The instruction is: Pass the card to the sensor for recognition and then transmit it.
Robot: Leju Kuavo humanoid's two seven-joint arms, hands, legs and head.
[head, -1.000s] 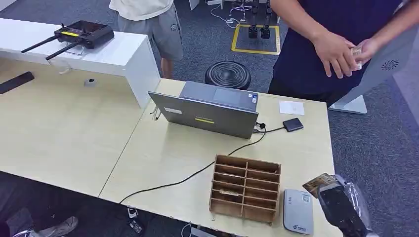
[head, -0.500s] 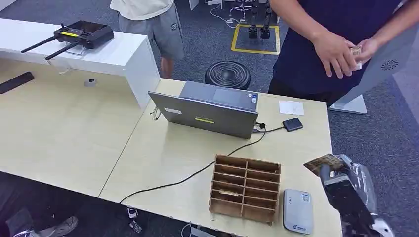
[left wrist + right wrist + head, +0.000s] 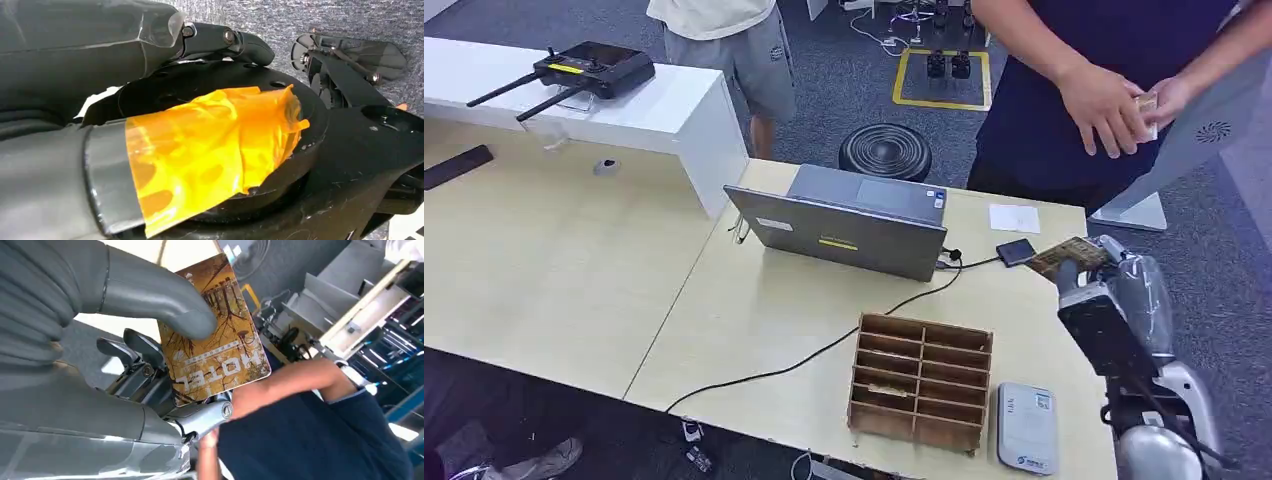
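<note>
My right hand (image 3: 1106, 318) is raised over the table's right edge and pinches a brown card (image 3: 1071, 256) at its upper tip. In the right wrist view the grey thumb (image 3: 165, 302) presses on the card (image 3: 215, 342), which reads HOTEL over an autumn tree picture. The flat grey-white card sensor (image 3: 1027, 428) lies at the table's front right corner, well below and nearer than the card. A person in a dark blue shirt (image 3: 1104, 60) stands beyond the table, both hands (image 3: 1114, 105) together on a small object. My left hand (image 3: 210, 40) hangs with its fingers apart, holding nothing.
A wooden slotted rack (image 3: 921, 380) stands left of the sensor. An open grey laptop (image 3: 844, 220) sits mid-table, with a black cable (image 3: 824, 350), a small black box (image 3: 1017, 251) and a white slip (image 3: 1014, 218). A second person (image 3: 724, 40) stands at the back.
My right hand has risen and moved away from the sensor toward the far side of the table, carrying the card up toward the person. The person's hands stay about where they were.
</note>
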